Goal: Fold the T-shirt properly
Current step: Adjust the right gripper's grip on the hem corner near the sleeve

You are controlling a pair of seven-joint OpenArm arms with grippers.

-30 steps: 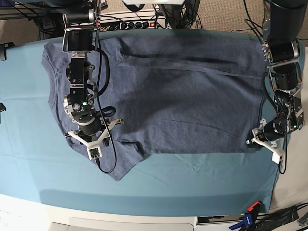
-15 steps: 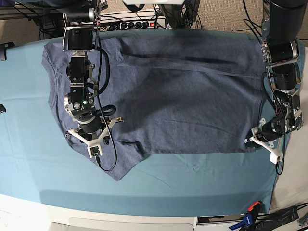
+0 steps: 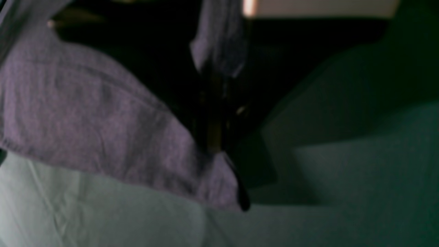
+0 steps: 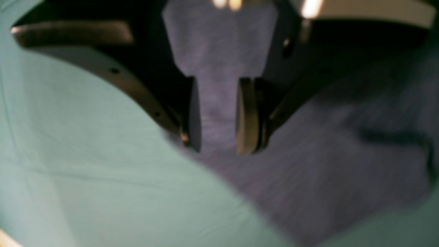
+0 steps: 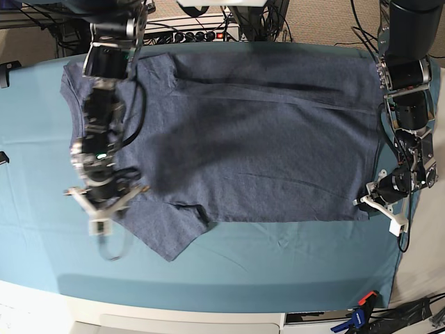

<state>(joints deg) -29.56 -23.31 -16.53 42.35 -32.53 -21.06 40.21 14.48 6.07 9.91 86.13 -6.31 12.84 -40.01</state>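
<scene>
The blue-grey T-shirt (image 5: 264, 139) lies spread flat on the teal cloth (image 5: 278, 264), with one sleeve pointing toward the front left. My left gripper (image 5: 366, 202) sits at the shirt's front right hem corner. In the left wrist view this gripper (image 3: 214, 144) is shut, with a fold of the T-shirt (image 3: 85, 120) pinched between its dark fingers. My right gripper (image 5: 104, 196) hangs over the shirt's left side near the sleeve. In the right wrist view that gripper (image 4: 217, 149) stands open, and the T-shirt (image 4: 325, 154) shows through the gap, just beside its edge.
A power strip (image 5: 188, 35) and cables lie behind the table's far edge. A blue clamp (image 5: 358, 313) is fixed at the front right corner. Teal cloth (image 4: 85, 154) stretches along the front and left of the shirt.
My left gripper has closed on the shirt's hem corner. The right arm has swung toward the base view's left, now over the shirt's left edge, still open.
</scene>
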